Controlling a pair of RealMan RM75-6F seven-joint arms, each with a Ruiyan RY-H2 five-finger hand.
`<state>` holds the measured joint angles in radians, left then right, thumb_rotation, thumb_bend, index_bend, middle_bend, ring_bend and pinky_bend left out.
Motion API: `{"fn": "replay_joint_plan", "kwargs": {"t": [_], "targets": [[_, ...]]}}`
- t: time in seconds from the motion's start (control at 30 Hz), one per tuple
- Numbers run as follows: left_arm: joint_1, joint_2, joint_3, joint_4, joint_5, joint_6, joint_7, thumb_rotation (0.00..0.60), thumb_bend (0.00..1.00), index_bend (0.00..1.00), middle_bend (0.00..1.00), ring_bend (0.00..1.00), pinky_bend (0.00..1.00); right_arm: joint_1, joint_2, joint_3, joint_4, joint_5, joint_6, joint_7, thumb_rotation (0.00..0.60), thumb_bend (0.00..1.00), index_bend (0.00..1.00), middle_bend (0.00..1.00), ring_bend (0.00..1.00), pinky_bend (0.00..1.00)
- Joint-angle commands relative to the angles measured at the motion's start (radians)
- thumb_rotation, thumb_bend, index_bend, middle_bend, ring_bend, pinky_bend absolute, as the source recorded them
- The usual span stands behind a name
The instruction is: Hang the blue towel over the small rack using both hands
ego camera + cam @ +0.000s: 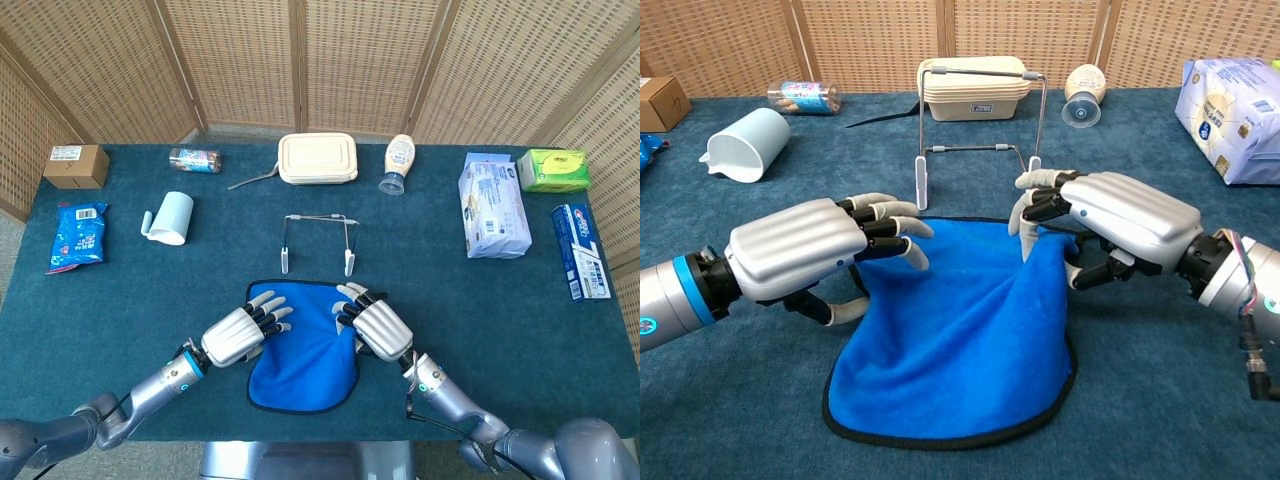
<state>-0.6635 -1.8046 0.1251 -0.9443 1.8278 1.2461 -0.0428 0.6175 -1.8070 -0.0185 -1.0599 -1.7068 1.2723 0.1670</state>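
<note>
The blue towel (300,365) (960,350), edged in black, lies on the table just in front of the small wire rack (317,217) (980,72). My right hand (378,327) (1125,215) pinches the towel's far right corner and holds it a little off the table, so the cloth slopes down from it. My left hand (238,335) (800,245) is still open at the towel's left edge, thumb against the cloth and fingers stretched over it. The near part of the towel rests flat. The rack stands upright and bare, a short way beyond both hands.
Behind the rack are a cream lunchbox (317,158) and a squeeze bottle (397,163). A pale blue cup (170,217) (745,143) lies left of the rack. A tissue pack (493,205), a green box (552,170) and a toothpaste box (578,250) sit right; a cardboard box (76,166) sits far left.
</note>
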Motion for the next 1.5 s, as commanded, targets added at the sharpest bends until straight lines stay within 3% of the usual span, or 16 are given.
{"fn": "replay_joint_plan", "kwargs": {"t": [0.03,0.27,0.5,0.77,0.87,1.27,1.5], "targets": [[-0.002,-0.005,0.000,0.003,-0.003,-0.002,-0.005,0.600,0.56,0.27,0.17,0.10,0.08,0.000,0.001,0.001,-0.002,0.001,0.000,-0.001,0.600,0.48,0.73,0.34,0.11,0.17],[-0.002,-0.022,-0.005,0.009,-0.014,0.000,-0.020,0.600,0.64,0.29,0.18,0.11,0.08,-0.001,0.006,0.006,-0.008,0.005,-0.001,-0.005,0.600,0.48,0.72,0.34,0.11,0.17],[-0.005,-0.031,-0.005,0.014,-0.017,-0.002,-0.025,0.600,0.65,0.34,0.19,0.11,0.08,-0.002,0.010,0.009,-0.010,0.009,-0.001,-0.004,0.600,0.49,0.72,0.34,0.11,0.17],[-0.004,-0.039,-0.013,0.010,-0.033,-0.004,-0.034,0.600,0.64,0.61,0.25,0.14,0.10,-0.003,0.010,0.012,-0.006,0.013,-0.001,0.002,0.600,0.49,0.72,0.34,0.11,0.17],[-0.004,-0.040,-0.014,0.009,-0.035,-0.004,-0.035,0.600,0.64,0.66,0.28,0.15,0.10,-0.002,0.009,0.013,-0.003,0.013,-0.001,0.004,0.600,0.49,0.72,0.34,0.11,0.17],[0.000,-0.008,-0.026,-0.020,-0.054,0.006,-0.035,0.600,0.61,0.73,0.34,0.23,0.10,-0.001,0.006,0.016,0.001,0.014,-0.002,0.009,0.600,0.50,0.73,0.34,0.11,0.17],[0.020,0.022,-0.027,-0.062,-0.062,0.034,-0.035,0.600,0.61,0.77,0.39,0.26,0.10,-0.002,0.017,0.017,-0.028,0.011,0.006,0.007,0.600,0.51,0.80,0.36,0.11,0.17]]}}
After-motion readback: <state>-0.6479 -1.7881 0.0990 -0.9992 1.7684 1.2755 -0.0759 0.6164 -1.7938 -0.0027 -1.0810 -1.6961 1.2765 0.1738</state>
